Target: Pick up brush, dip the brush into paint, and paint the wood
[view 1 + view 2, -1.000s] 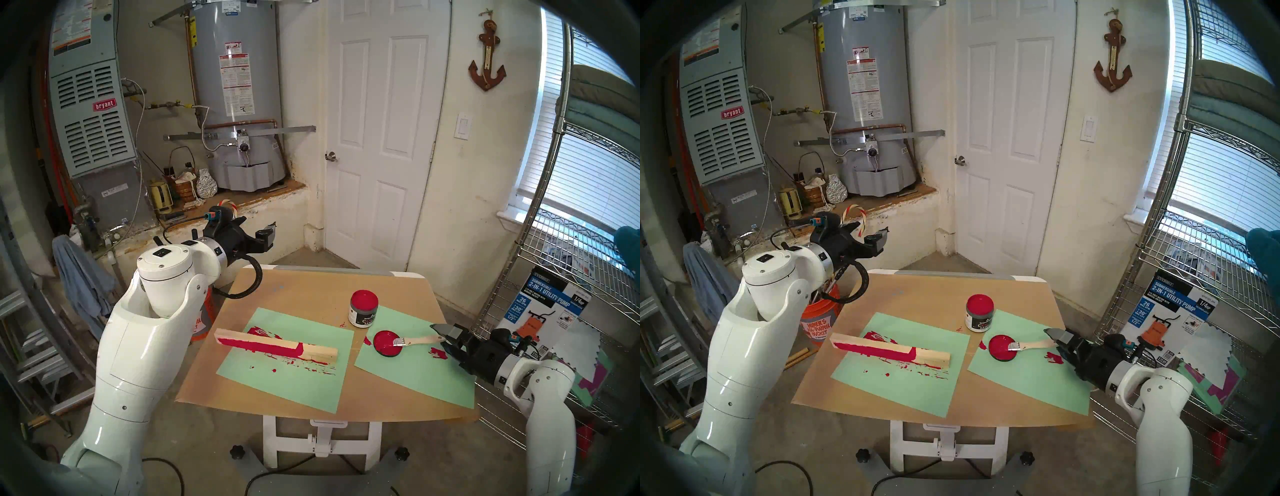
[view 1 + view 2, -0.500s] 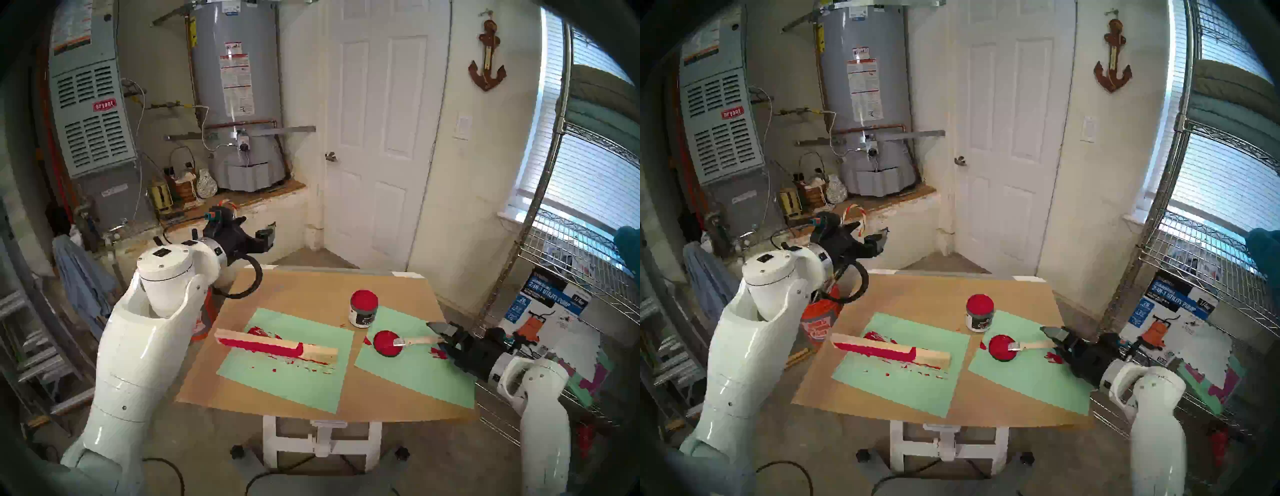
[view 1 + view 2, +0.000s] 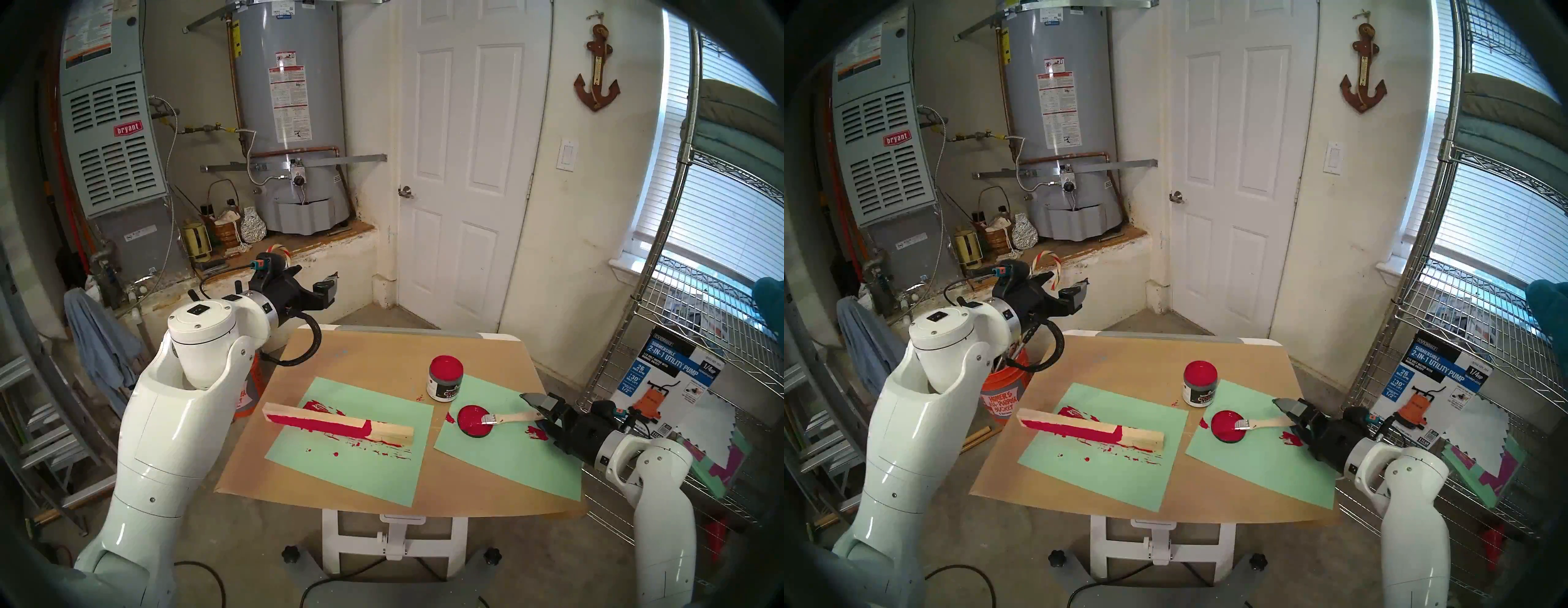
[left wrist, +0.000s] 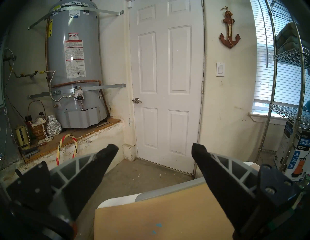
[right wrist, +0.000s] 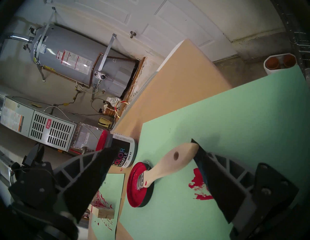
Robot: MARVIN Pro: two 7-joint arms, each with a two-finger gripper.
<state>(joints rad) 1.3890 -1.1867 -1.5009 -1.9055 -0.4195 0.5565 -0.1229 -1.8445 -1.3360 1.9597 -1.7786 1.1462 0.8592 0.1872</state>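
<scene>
On the paper-covered table (image 3: 382, 352), the right gripper (image 5: 154, 150) reaches low from the right edge, jaws wide and empty around the brush (image 5: 167, 166) handle's end. The brush's long axis runs away from it, bristles resting on the red lid (image 5: 134, 192). The left gripper (image 4: 155, 147) hovers open, well away.

brush (image 3: 1259, 423) on red lid (image 3: 1227, 426), tool (image 3: 1289, 420) open

The brush (image 3: 507, 418) lies with bristles on a red lid (image 3: 474, 420); open paint (image 3: 445, 367) stands near; half-painted wood (image 3: 339, 426) lies flat.
</scene>
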